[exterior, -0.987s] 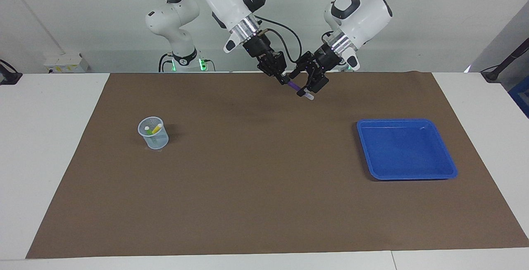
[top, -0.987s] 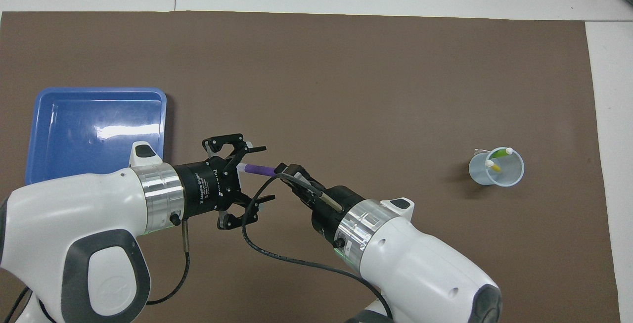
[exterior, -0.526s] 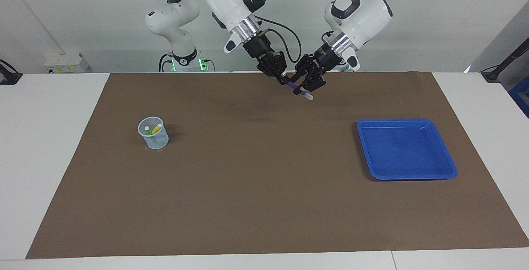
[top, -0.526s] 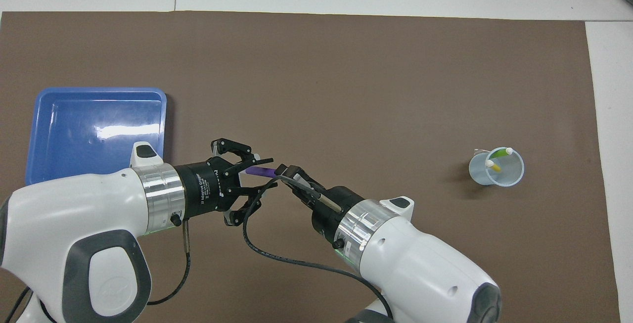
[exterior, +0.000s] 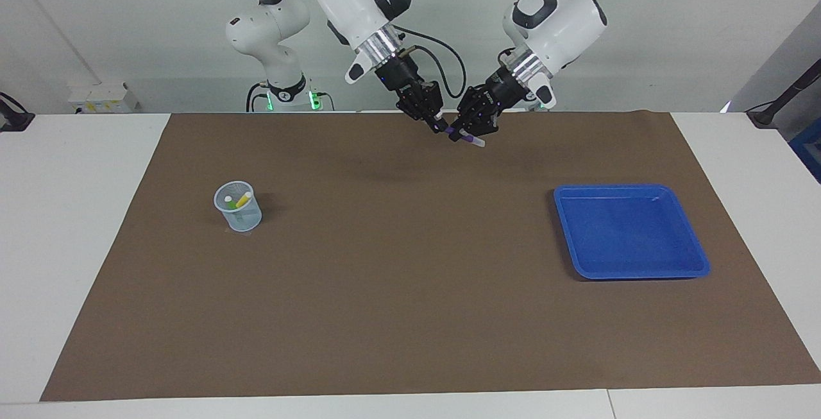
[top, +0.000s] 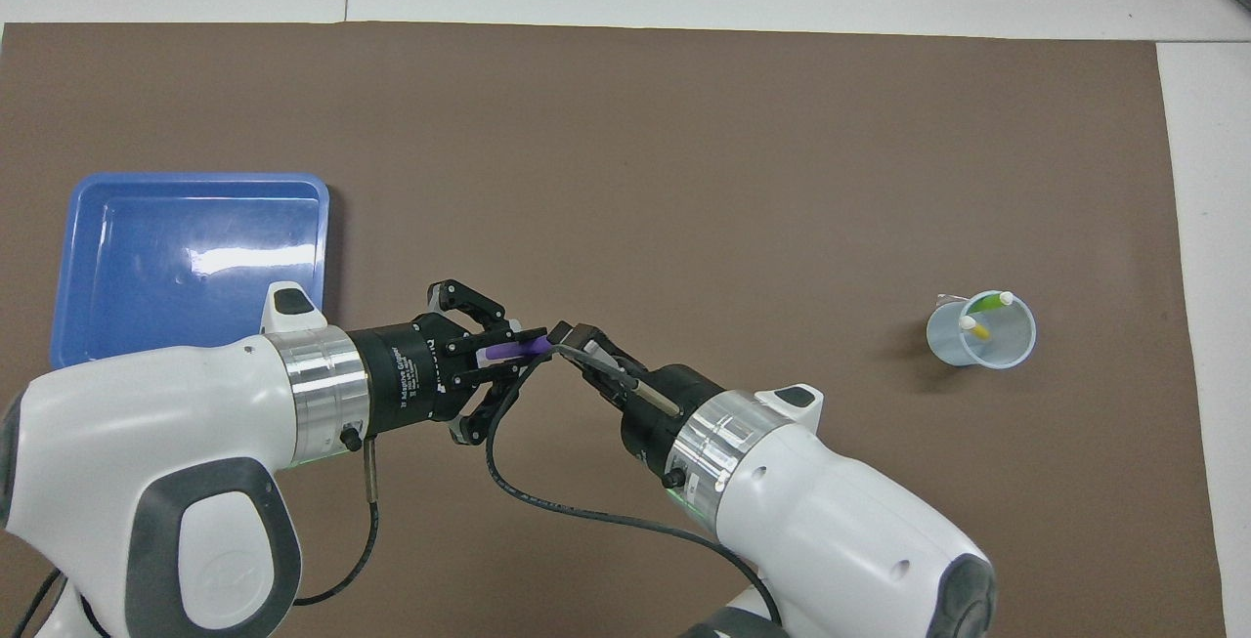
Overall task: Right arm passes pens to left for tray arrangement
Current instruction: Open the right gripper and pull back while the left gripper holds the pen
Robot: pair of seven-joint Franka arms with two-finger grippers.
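Up in the air over the brown mat (exterior: 410, 278), at the robots' edge of the worktop (exterior: 83, 213), both grippers hold the purple pen (top: 516, 347): the left gripper (top: 506, 357) has its fingers closed on one end, the right gripper (top: 562, 335) has its fingers closed on the other. Farther from the robots, the blue tray (exterior: 696, 258) lies toward the left arm's end. The clear cup (exterior: 240, 217) stands toward the right arm's end, with the green pen (top: 989, 303) and yellow pen (top: 975, 330) in it.

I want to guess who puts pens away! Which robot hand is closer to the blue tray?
The left gripper is nearer the blue tray. It holds the purple pen over the mat, toward the tray's end. The right gripper, gripping the pen's other end, is on the cup's side.
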